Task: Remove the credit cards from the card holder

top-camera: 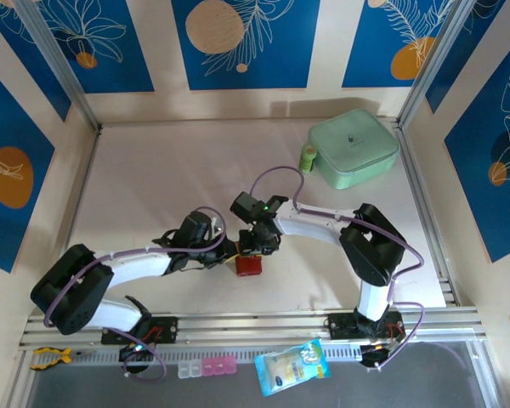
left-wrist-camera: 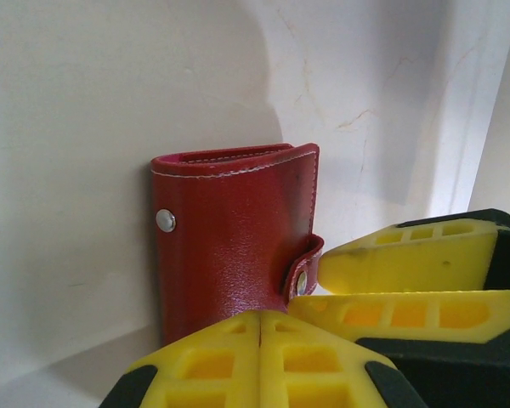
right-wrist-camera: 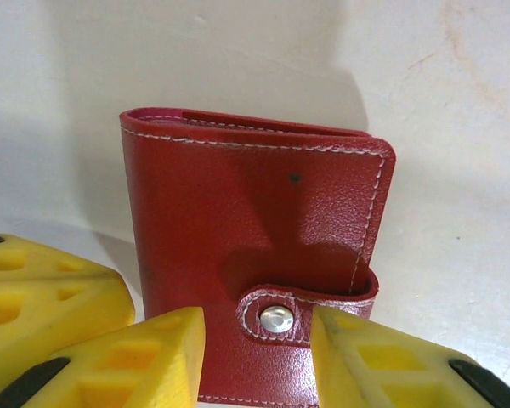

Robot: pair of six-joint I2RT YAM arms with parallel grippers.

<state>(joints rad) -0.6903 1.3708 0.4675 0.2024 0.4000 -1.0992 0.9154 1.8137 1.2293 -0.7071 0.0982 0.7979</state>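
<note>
left gripper [left-wrist-camera: 259,319]: jaws clenched flush, tips at the near edge of the card holder [left-wrist-camera: 229,229]; i can't tell if they pinch it. right gripper [right-wrist-camera: 255,327]: jaws parted, astride the snap tab [right-wrist-camera: 323,297], not clamped as far as i see. holder lies on the white table [left-wrist-camera: 68,127] between both grippers. progress: none to log. tab fastened, no credit cards out; unsnapping, opening and pulling both remain. material: grained red leather, white stitching, rounded corners, steel stud [right-wrist-camera: 277,319].
</note>
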